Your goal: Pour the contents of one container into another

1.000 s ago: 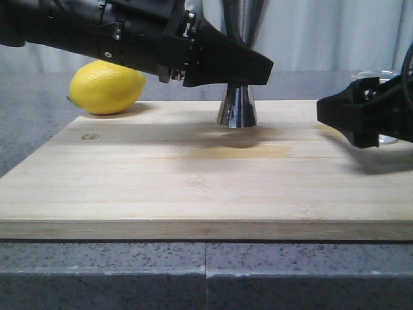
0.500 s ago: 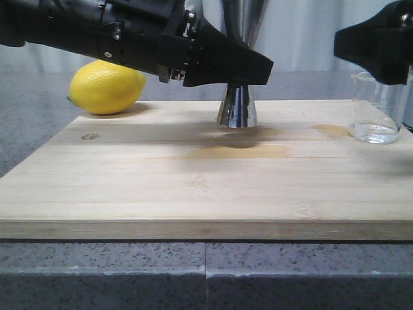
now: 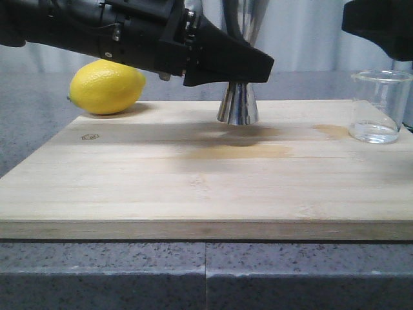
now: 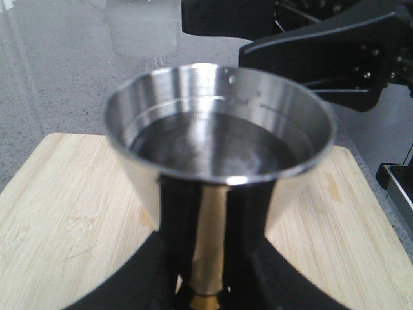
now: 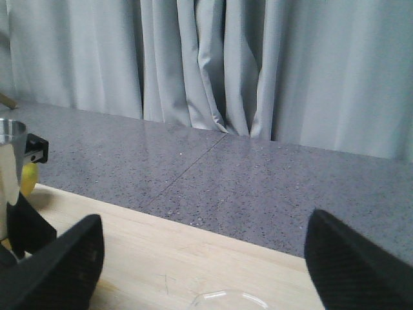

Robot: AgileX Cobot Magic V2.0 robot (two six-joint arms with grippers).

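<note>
Gripping the jigger (image 3: 237, 103) at its narrow waist, my left end effector (image 3: 248, 68) has its black fingers (image 4: 258, 258) pressed against both sides of the gold band, and the steel base sits just above the cutting board (image 3: 193, 187). In the left wrist view its upper cup holds liquid. My right end effector (image 5: 203, 255) hangs spread wide, holding nothing, above the glass beaker (image 3: 381, 106), which stands upright at the board's right edge. A lemon (image 3: 106, 87) rests on the back left corner of the board.
</note>
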